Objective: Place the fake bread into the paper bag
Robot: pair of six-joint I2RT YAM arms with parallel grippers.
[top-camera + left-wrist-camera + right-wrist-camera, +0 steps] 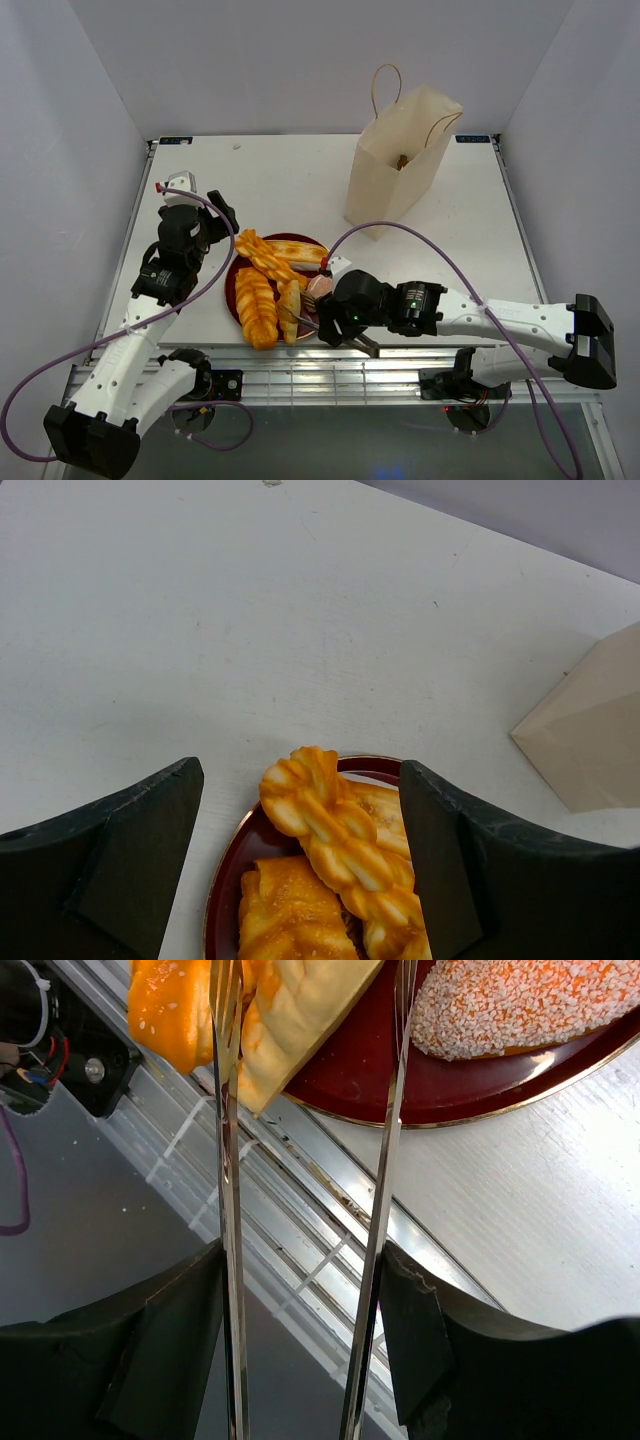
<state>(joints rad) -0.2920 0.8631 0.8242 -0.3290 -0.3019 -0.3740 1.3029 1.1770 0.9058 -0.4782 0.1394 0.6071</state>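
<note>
The fake bread (265,290) is lying heaped on a dark red plate (231,288) in the lower middle of the overhead view, near the front edge of the tabletop (290,180). The paper bag (395,175) is standing upright in the upper right of that view, well apart from the plate, with its mouth open and its two loop handles sticking up. A small brown thing is showing inside the mouth, possibly a pastry, though it is too small to tell. The right tool (300,1260) is reaching in from the right and gripping the metal tongs (229,1260), whose two thin arms are running up between its fingers (170,1340) toward the plate. At the top of the right wrist view the arms are straddling a pale roll (300,1010) that is overhanging the plate's rim, with an orange piece (165,1005) just to its left and a speckled piece (520,1000) lying on the plate at the upper right. The left tool (300,775) is hanging spread wide with nothing in it, above the table to the left of the plate. A braided loaf (340,830) is showing below it, at the bottom centre of the left wrist view, and a corner of the bag is showing at the right edge.
</note>
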